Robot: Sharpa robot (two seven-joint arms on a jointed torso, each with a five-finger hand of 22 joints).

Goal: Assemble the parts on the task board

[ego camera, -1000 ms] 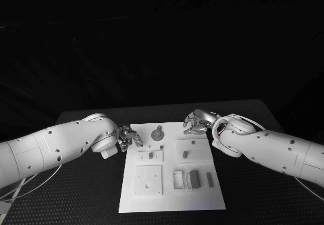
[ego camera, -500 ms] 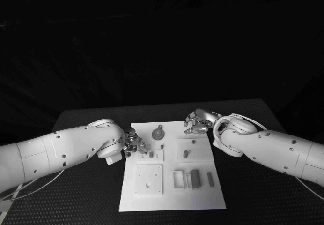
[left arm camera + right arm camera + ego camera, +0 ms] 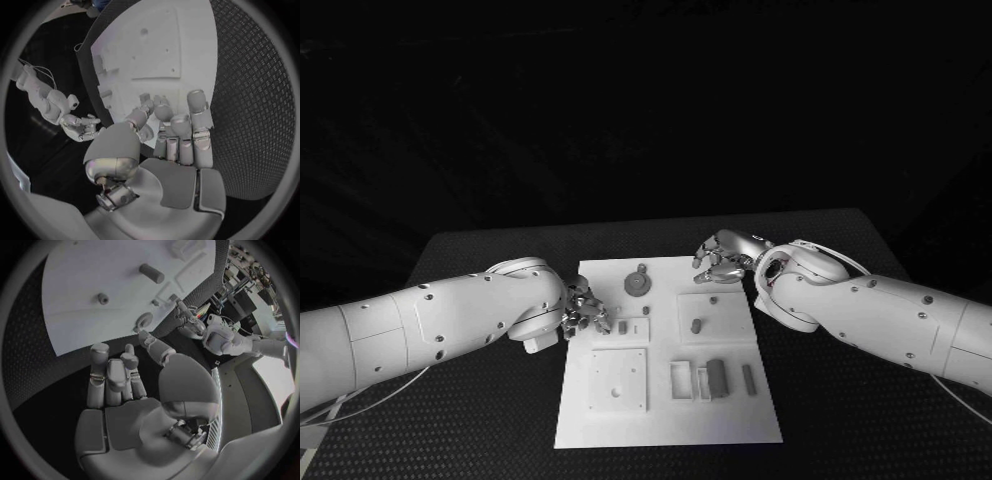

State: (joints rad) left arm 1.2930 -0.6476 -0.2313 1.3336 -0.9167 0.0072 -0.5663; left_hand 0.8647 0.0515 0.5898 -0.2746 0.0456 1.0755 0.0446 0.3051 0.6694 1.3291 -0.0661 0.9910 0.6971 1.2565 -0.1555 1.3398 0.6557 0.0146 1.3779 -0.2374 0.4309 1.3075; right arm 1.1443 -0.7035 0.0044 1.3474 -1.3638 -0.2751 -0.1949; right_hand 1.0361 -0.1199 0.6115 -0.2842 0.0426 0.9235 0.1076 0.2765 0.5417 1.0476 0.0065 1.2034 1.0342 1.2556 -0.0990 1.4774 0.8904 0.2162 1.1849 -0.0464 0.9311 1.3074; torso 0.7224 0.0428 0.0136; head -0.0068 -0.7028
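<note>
The white task board (image 3: 661, 425) lies in the middle of the black table. On it are a round grey part with a knob (image 3: 636, 285), a small peg (image 3: 622, 325), a short grey part (image 3: 694, 325) on a raised square, and two upright grey parts (image 3: 715, 378) near the front right. My left hand (image 3: 584, 310) hovers at the board's left edge beside the small peg, fingers (image 3: 178, 127) curled in with nothing seen in them. My right hand (image 3: 723, 258) sits at the board's far right corner, its fingers (image 3: 112, 375) curled and empty.
A white square block with a hole (image 3: 617, 380) and an open white frame (image 3: 681, 382) stand on the board's near half. Black textured table (image 3: 473, 420) surrounds the board. In the right wrist view the board (image 3: 94, 270) carries a cylinder (image 3: 152, 273).
My left hand has slid along the board's left edge toward the near side and closer to the small peg, its fingers no further closed. The right hand has barely moved.
</note>
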